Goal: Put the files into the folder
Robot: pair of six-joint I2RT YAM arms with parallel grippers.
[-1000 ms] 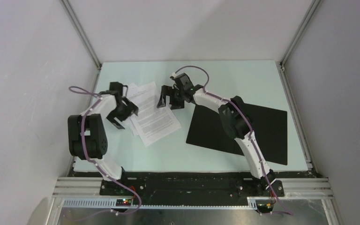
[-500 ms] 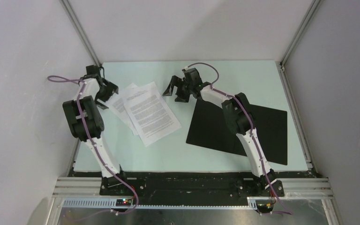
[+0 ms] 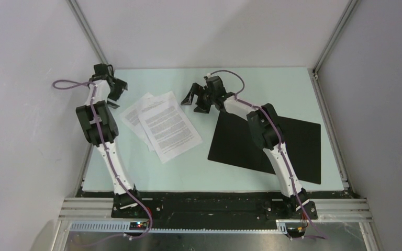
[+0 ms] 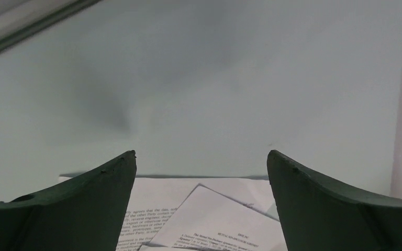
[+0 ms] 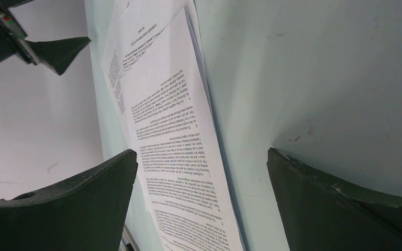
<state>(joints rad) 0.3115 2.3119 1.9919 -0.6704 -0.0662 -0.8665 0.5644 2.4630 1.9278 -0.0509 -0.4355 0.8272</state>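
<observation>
Pale green table [image 3: 272, 86] carries the files [image 3: 166, 127], fanned flat between the left gripper [image 3: 115, 95] and the right gripper [image 3: 194, 104]. Both have jaws spread wide, holding nothing. The folder [image 3: 301, 144] lies black side up, right of the right gripper.

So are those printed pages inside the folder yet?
Out. The files lie fanned on the table, left of the black folder and apart from it, with bare table showing between them.
</observation>
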